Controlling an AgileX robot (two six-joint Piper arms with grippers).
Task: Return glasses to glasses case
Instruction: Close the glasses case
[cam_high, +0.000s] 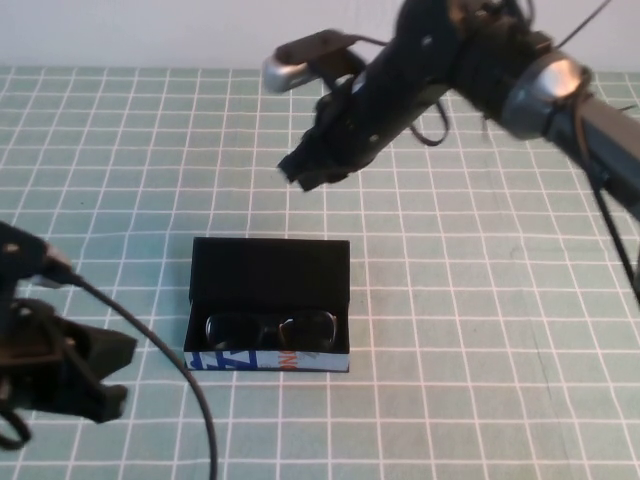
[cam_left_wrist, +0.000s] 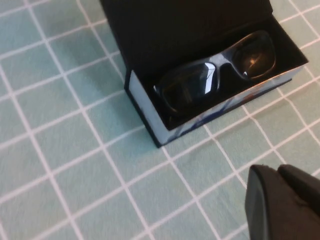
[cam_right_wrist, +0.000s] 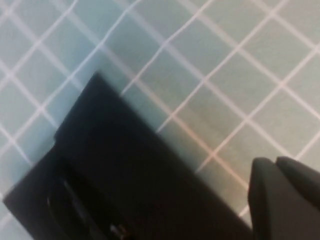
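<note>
The black glasses (cam_high: 270, 328) lie inside the open glasses case (cam_high: 268, 361), lenses toward its white printed front side. The flat lid (cam_high: 270, 262) stands open behind them. In the left wrist view the glasses (cam_left_wrist: 220, 72) rest in the case (cam_left_wrist: 142, 102). My left gripper (cam_high: 108, 375) is shut and empty, raised over the table to the left of the case; it also shows in the left wrist view (cam_left_wrist: 278, 171). My right gripper (cam_high: 306, 170) is shut and empty, raised behind the lid; in the right wrist view (cam_right_wrist: 276, 162) it hangs over the lid's edge (cam_right_wrist: 125, 165).
The table is covered by a green mat with a white grid (cam_high: 480, 300). The left arm's cable (cam_high: 175, 360) loops across the mat close to the case's left front corner. The right arm (cam_high: 560, 85) reaches in from the far right.
</note>
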